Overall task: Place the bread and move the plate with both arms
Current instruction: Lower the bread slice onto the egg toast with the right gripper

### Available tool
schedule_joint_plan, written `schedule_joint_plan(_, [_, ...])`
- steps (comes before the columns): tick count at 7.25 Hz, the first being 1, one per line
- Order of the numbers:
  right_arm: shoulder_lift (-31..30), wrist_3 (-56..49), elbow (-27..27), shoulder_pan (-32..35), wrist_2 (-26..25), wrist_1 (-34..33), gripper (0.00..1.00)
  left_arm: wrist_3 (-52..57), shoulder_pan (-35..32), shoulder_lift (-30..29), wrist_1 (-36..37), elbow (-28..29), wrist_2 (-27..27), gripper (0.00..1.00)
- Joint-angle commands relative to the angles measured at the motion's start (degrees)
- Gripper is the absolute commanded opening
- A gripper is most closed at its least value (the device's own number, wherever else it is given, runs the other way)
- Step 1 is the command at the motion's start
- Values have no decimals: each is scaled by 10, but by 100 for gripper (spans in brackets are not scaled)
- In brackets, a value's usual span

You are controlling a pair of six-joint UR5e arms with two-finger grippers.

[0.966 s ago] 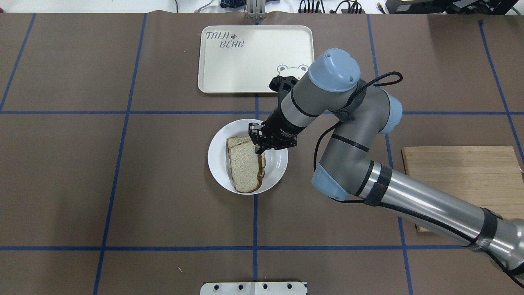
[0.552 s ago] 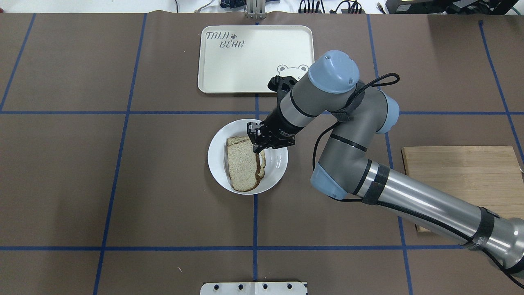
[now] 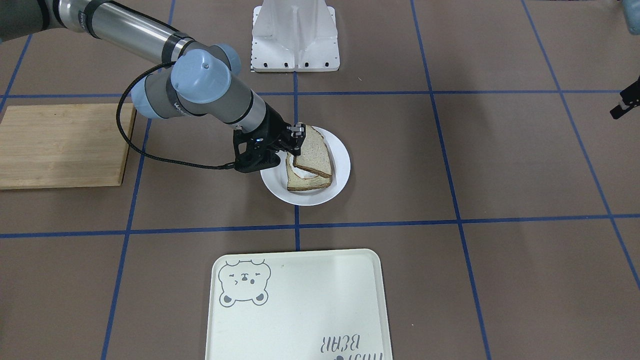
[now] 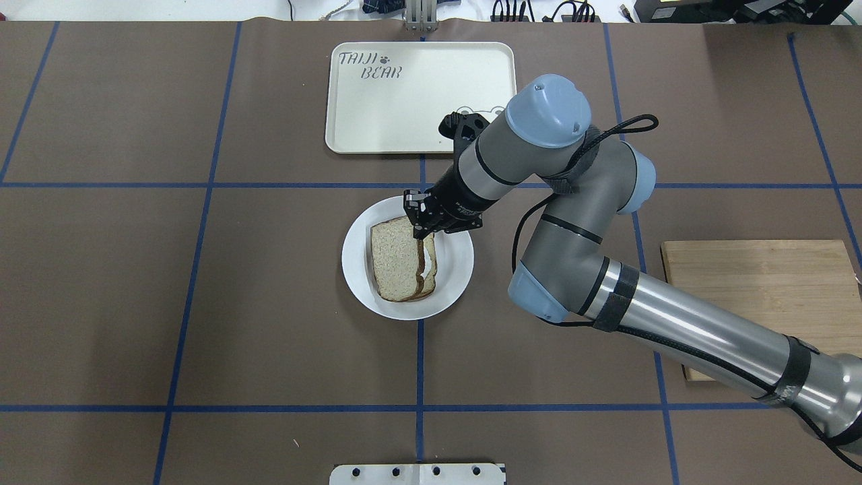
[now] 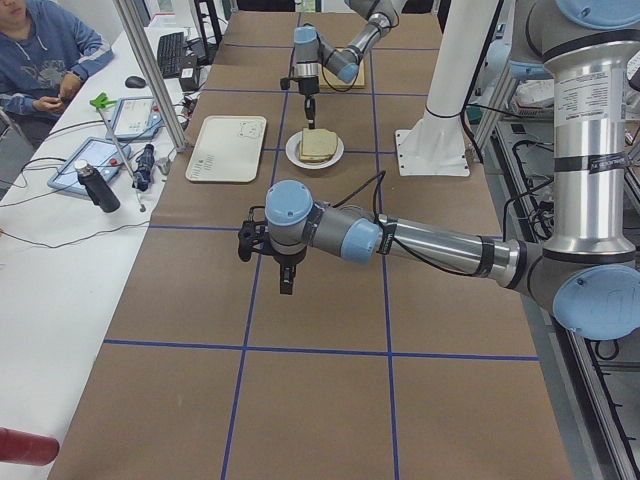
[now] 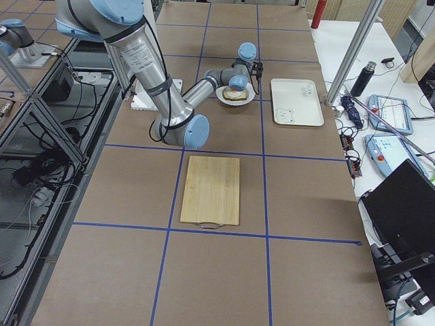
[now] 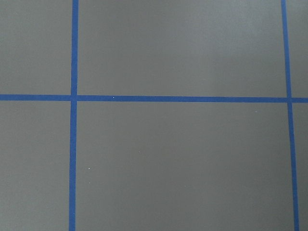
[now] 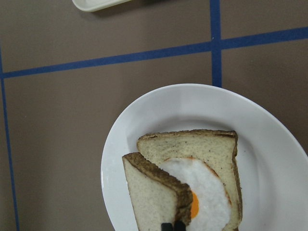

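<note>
Right arm extends toward centre of table; right gripper points down, jaws clamped on the bread. Left gripper hangs downward; jaws wide open.

We saw a brown desk crossed by blue tape lines. A cream tray with a bear drawing lay at its far side, and a wooden board lay well apart from it, toward the right. An egg-topped bread slice sat near the middle. A person in blue sat beside the desk.
</note>
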Motion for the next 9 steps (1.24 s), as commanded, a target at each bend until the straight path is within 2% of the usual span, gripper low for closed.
schedule_joint_plan(1, [1, -1, -2, -1, -21, 0, 0, 0, 0, -2, 0, 0, 0, 98])
schedule_joint_plan(5, [-2, -8, -9, -6, -26, 1, 0, -1, 0, -3, 1, -1, 0, 98])
schedule_joint_plan(6, [-6, -11, -11, -6, -26, 1, 4, -1, 0, -3, 1, -1, 0, 98])
schedule_joint_plan(9, [-17, -14, -11, -8, -25, 0, 4, -1, 0, -3, 1, -4, 0, 98])
